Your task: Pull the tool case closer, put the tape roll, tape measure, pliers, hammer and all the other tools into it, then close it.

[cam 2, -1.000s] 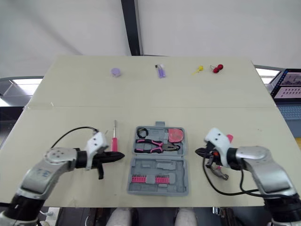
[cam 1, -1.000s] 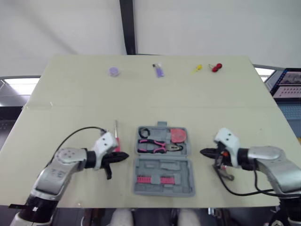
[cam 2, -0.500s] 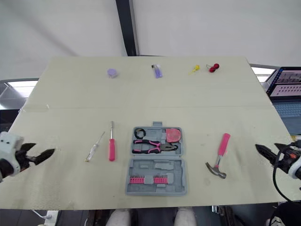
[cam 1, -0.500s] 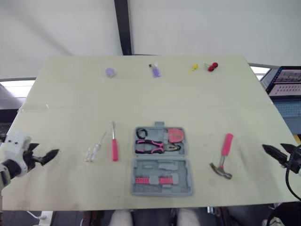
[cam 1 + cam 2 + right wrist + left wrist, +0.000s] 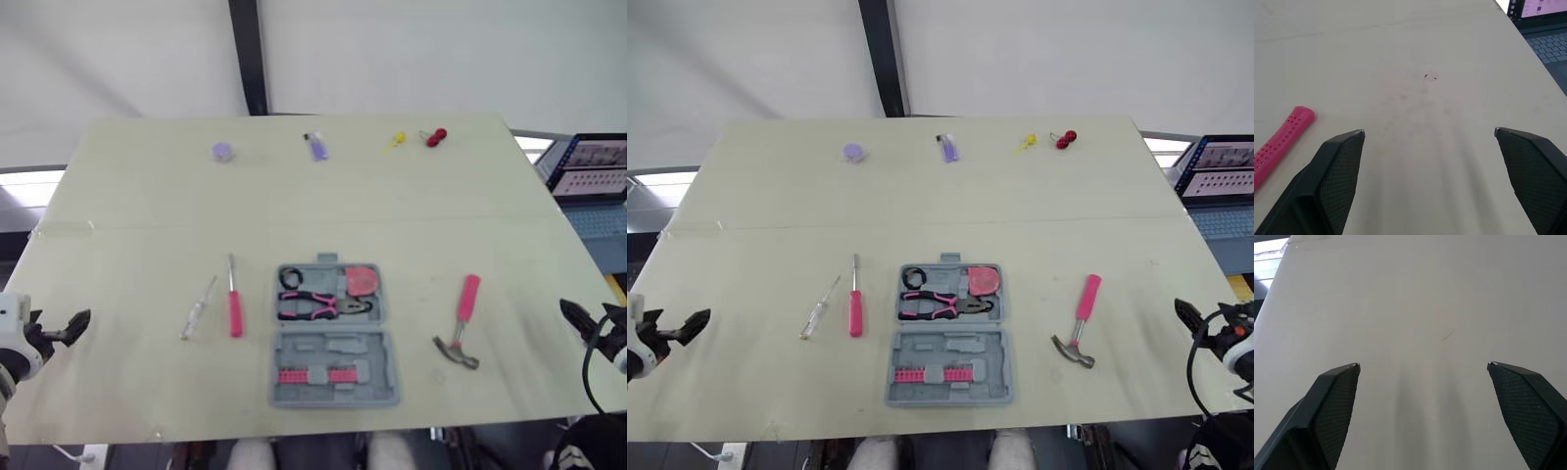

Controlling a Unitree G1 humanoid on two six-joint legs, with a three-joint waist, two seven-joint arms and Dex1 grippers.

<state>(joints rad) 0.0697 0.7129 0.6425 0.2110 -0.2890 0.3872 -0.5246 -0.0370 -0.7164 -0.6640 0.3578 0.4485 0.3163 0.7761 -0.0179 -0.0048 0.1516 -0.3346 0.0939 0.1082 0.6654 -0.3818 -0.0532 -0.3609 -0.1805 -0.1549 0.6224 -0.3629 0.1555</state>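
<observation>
Both claws have drawn back from beside the tool case [image 5: 335,335] to the frame's lower corners. The left claw [image 5: 67,330] and right claw [image 5: 580,318] gape wide, gripping nothing. The open case sits lower centre on the tabletop [image 5: 147,215] — hammer [image 5: 464,308] right of it, pink screwdriver [image 5: 234,311] left — both likely still to pack.

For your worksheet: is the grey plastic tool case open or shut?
Open: the grey plastic tool case lies flat, pink pliers showing inside.

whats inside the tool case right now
In the tool case, the far half holds a black tape roll, pliers and pink tape measure; the near half, a row of pink bits. Anything beneath them is hidden.
</observation>
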